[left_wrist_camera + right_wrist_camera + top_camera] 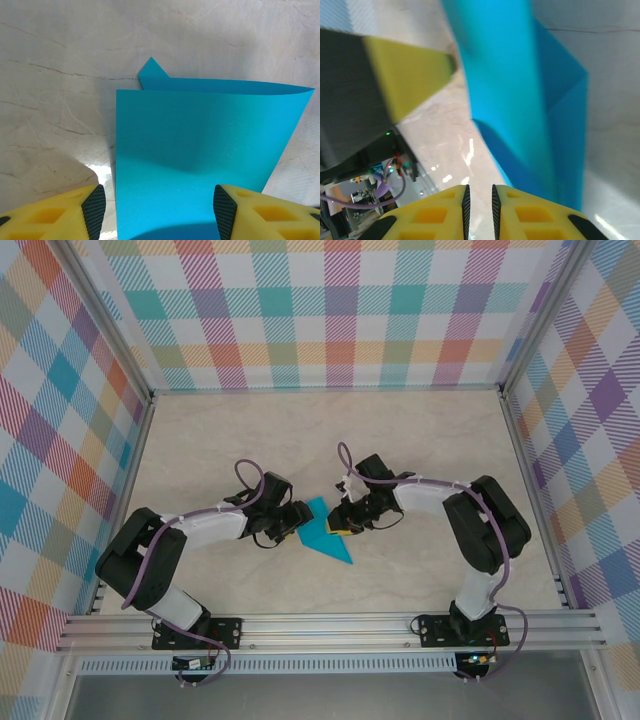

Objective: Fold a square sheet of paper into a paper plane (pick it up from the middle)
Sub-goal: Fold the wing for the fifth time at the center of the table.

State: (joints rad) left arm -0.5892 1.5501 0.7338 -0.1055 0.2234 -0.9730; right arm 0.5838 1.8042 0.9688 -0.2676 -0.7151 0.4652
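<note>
Partly folded, the square sheet of paper (322, 536) lies on the table (430, 440), long edge running 11 to 5 o'clock. The left pincer (160, 210) straddles one edge, fingers apart, paper at its 12. The right pincer (479, 200), fingers nearly together on nothing, sits at the paper's 2 o'clock.

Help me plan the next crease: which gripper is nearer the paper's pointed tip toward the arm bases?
Right. The right gripper sits at the right edge of the paper, partway up from that tip; the left gripper straddles the far left edge.
</note>
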